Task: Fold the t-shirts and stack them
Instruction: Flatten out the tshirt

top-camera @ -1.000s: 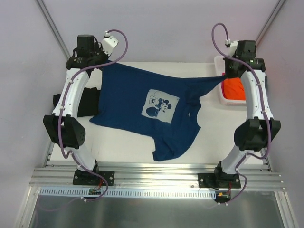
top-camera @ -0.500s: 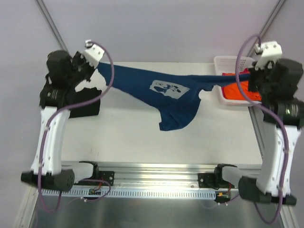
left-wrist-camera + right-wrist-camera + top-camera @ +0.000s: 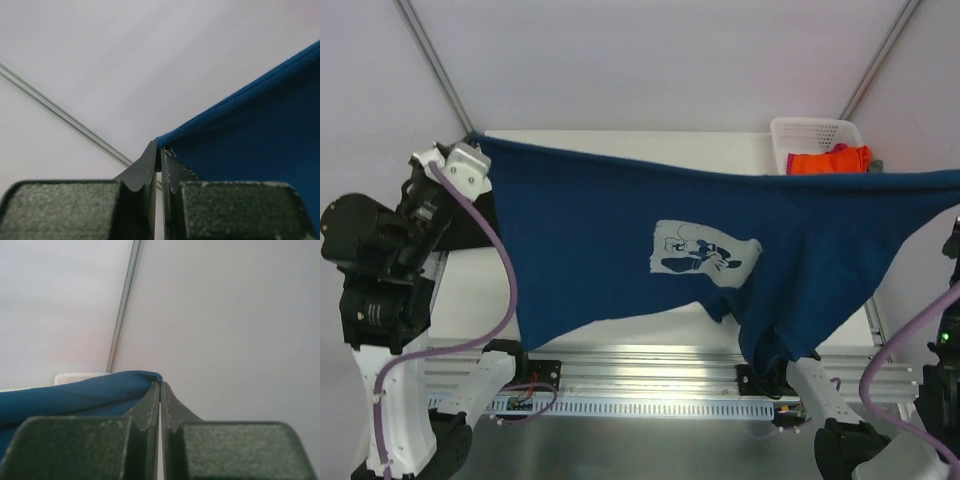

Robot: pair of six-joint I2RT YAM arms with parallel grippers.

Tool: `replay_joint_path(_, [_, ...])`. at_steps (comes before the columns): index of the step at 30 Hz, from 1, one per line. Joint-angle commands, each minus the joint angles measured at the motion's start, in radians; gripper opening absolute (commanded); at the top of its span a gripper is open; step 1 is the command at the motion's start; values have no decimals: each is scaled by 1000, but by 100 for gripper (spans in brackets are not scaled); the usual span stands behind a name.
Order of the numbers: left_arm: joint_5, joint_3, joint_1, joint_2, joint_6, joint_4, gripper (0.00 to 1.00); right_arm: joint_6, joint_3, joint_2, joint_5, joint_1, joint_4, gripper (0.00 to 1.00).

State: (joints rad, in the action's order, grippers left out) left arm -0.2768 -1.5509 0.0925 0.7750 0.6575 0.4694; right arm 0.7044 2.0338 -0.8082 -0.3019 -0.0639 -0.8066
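The navy blue t-shirt (image 3: 620, 220) with its pale cartoon print (image 3: 705, 253) hangs in the air, stretched wide between both arms, its lower part drooping at the right. My left gripper (image 3: 472, 140) is shut on the shirt's upper left corner; in the left wrist view the jaws (image 3: 161, 150) pinch the blue hem (image 3: 260, 140). My right gripper (image 3: 160, 385) is shut on the opposite blue edge (image 3: 75, 392); it lies past the right border of the top view. An orange t-shirt (image 3: 820, 160) and a pink one (image 3: 840, 148) lie in the basket.
The white plastic basket (image 3: 800, 128) stands at the table's back right corner. A dark patch, probably the black t-shirt (image 3: 486, 222), lies on the table's left side behind the left arm. The raised shirt hides most of the table (image 3: 620, 140).
Both arms have swung up and outward, lifting the navy shirt off the table and pulling it taut, much closer to the top camera.
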Motion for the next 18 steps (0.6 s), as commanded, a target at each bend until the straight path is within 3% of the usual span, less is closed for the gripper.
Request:
replay_joint_path(1, [143, -122, -5, 183, 13, -142, 0, 67, 9, -181, -57, -13, 162, 0])
replay_joint_path(3, [156, -179, -8, 330, 62, -156, 0, 102, -12, -238, -22, -17, 279, 1])
replay_joint_path(7, [211, -302, -17, 596, 137, -153, 0, 84, 5, -475, 79, -68, 313, 1])
replay_joint_path(13, [197, -195, -25, 786, 225, -152, 0, 77, -44, -729, 202, -88, 297, 0])
replay_joint_path(18, [214, -138, -23, 891, 270, -153, 0, 84, -49, -939, 282, -51, 163, 0])
